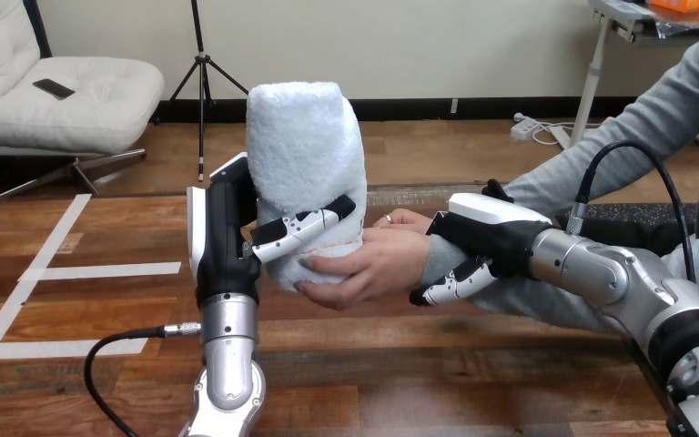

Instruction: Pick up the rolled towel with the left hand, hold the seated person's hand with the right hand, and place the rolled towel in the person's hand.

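Left arm comes up from the bottom edge, forearm near vertical. Left hand (226, 238) is at the left side of the rolled towel (305, 150), fingers (302, 228) curled across its front, gripping it. Towel is upright over the table (419, 382). Person's hand (364, 264) comes in from the right and wraps the towel's lower end, so both hands are on it. Right hand (487, 232) sits over the person's wrist (432, 259), fingers curled under it, clasping. White tape strips (100, 270) on the table at left, well apart.
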`<state>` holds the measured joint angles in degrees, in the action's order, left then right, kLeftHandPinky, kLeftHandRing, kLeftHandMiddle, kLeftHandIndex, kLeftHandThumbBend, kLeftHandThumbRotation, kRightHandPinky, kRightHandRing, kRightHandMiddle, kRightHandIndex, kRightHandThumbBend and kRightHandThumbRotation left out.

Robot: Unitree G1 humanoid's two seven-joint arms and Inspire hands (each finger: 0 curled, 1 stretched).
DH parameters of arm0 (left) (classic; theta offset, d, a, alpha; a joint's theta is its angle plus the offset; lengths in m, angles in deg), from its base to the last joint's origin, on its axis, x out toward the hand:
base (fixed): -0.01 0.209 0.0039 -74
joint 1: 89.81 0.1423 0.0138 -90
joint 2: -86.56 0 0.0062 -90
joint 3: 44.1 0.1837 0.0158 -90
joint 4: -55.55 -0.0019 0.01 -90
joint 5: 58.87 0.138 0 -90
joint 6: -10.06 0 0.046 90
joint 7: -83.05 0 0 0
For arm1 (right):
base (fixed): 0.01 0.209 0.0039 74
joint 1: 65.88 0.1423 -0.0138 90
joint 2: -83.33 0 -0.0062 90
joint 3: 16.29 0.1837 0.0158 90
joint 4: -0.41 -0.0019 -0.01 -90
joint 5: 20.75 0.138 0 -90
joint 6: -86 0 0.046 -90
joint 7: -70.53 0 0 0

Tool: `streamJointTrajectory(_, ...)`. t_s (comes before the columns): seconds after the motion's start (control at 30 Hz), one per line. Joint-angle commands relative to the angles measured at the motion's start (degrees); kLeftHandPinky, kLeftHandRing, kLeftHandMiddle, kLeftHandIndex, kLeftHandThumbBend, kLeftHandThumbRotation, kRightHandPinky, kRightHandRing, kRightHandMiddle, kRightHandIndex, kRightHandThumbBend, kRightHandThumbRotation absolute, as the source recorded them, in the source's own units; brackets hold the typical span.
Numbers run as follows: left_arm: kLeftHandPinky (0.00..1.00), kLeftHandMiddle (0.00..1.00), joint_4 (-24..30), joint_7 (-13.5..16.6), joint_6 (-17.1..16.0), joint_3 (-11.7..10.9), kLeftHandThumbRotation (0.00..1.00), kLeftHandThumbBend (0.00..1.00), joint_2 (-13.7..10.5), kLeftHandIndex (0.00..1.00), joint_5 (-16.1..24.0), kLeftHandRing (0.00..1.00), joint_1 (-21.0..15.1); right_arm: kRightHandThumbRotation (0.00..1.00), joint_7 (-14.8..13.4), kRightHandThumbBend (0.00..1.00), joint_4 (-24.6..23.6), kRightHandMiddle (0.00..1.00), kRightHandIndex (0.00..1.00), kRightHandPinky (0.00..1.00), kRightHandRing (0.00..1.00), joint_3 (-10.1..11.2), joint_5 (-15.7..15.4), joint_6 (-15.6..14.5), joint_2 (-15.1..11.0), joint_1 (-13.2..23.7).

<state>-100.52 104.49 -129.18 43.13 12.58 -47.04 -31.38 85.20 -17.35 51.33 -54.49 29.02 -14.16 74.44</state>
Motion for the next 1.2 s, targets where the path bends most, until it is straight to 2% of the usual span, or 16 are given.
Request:
streamJointTrajectory(0.0,0.32,0.4,0.7,0.3,-0.7,2.0,0.0,0.56,0.6,0.41,1.7,0.35,-3.6,0.31,-1.7,0.54,-3.2,0.28,0.27,0.2,0.24,2.3,2.4,1.9,1.1,12.7)
streamJointTrajectory(0.83,0.31,0.39,0.7,0.8,-0.5,2.3,0.0,0.57,1.1,0.41,2.0,0.34,-3.6,0.3,-0.5,0.54,-3.7,0.28,0.28,0.2,0.23,2.7,3.1,2.0,1.3,12.8)
streamJointTrajectory(1.17,0.31,0.39,0.7,-0.4,-0.7,1.9,0.0,0.57,1.6,0.41,1.0,0.34,-3.7,0.31,-0.5,0.54,-3.9,0.28,0.28,0.2,0.24,2.6,3.0,2.2,1.2,12.7)
